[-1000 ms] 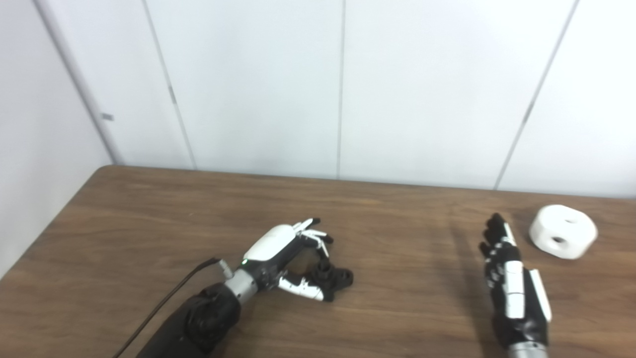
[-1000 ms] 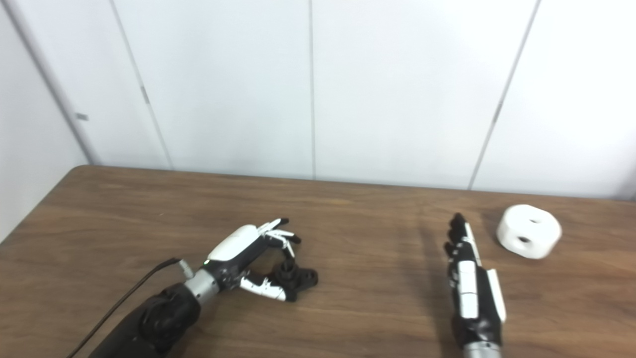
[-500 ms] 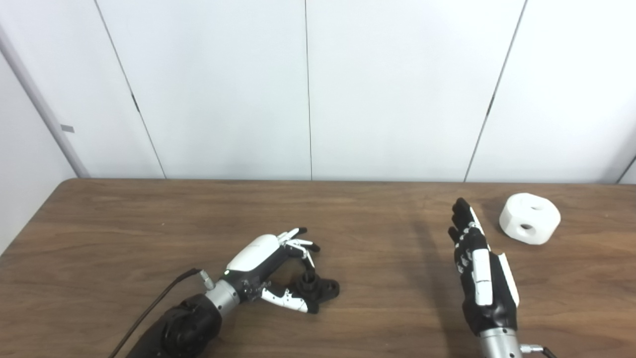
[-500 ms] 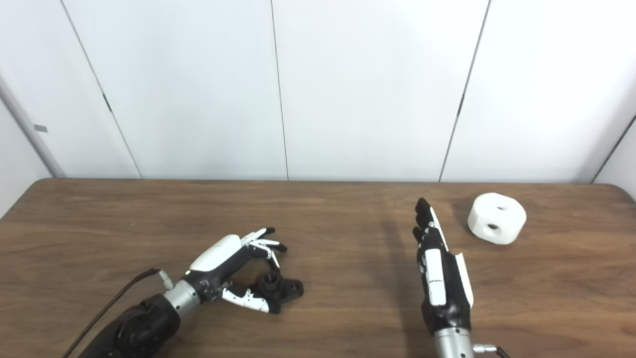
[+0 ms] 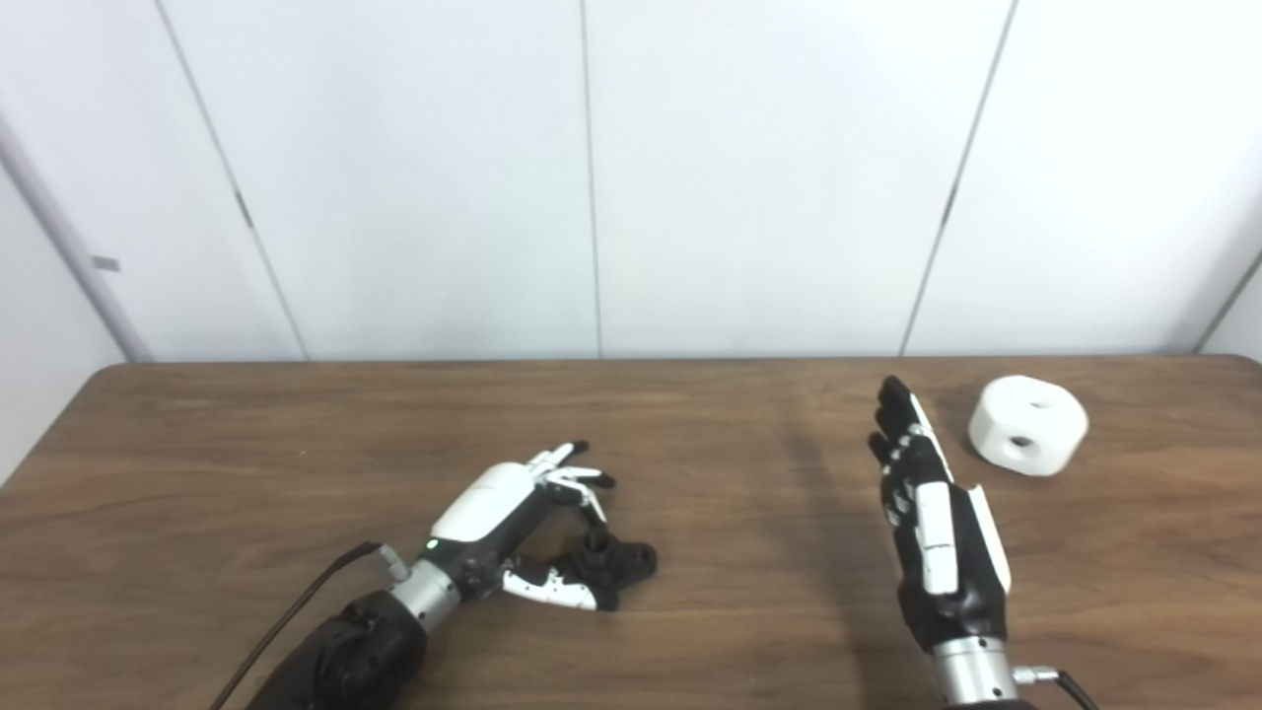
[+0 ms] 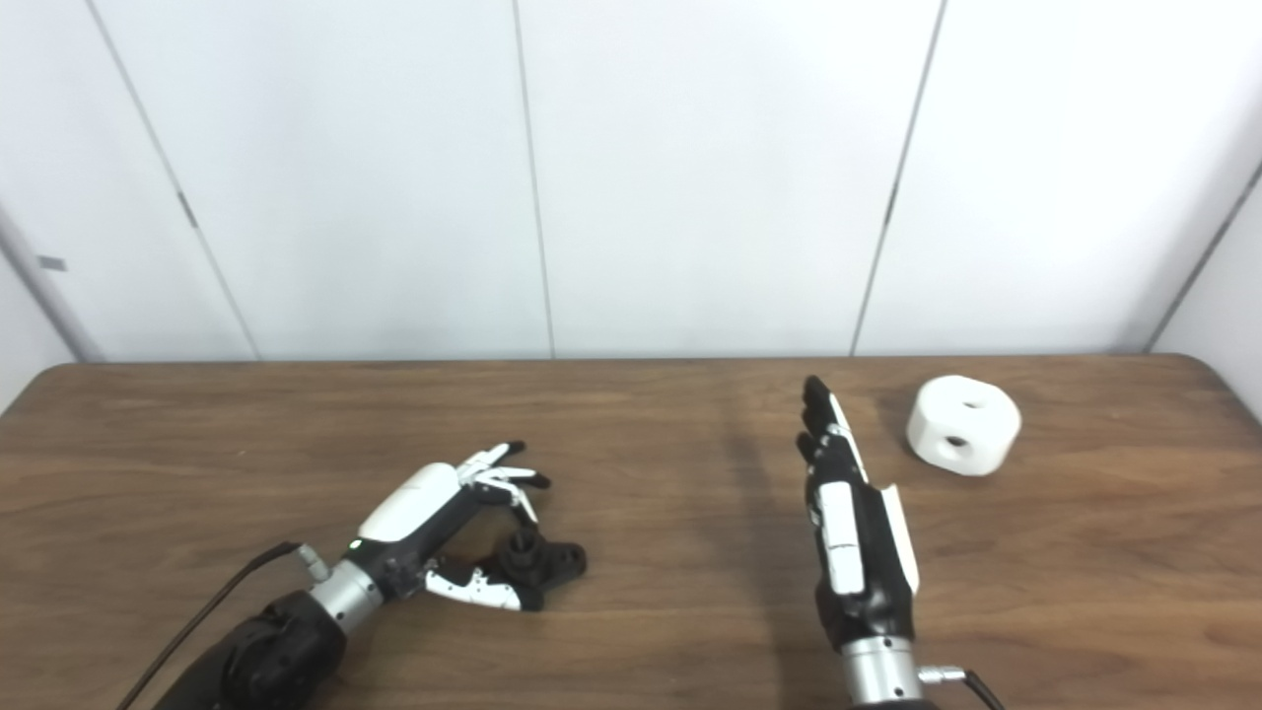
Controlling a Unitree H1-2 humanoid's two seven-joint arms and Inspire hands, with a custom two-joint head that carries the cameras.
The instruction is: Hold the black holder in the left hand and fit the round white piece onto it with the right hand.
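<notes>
The black holder (image 5: 616, 562) lies flat on the wooden table (image 5: 246, 444), left of centre. My left hand (image 5: 513, 513) is open, curved over it: the fingers (image 5: 577, 478) arch above, the thumb lies along its near side. I cannot tell whether they touch it. The round white piece (image 5: 1028, 424), a short cylinder with holes in its top and side, sits at the far right. My right hand (image 5: 932, 513) is open and flat, fingers straight, pointing away, to the left of the white piece and apart from it.
White wall panels stand behind the table's far edge. A black cable (image 5: 296, 616) runs along my left forearm. The table's right corner shows in the right eye view (image 6: 1208, 370).
The camera has shifted, so the whole picture moved. My right hand has reached a little farther toward the back. My left hand stays curved over the holder.
</notes>
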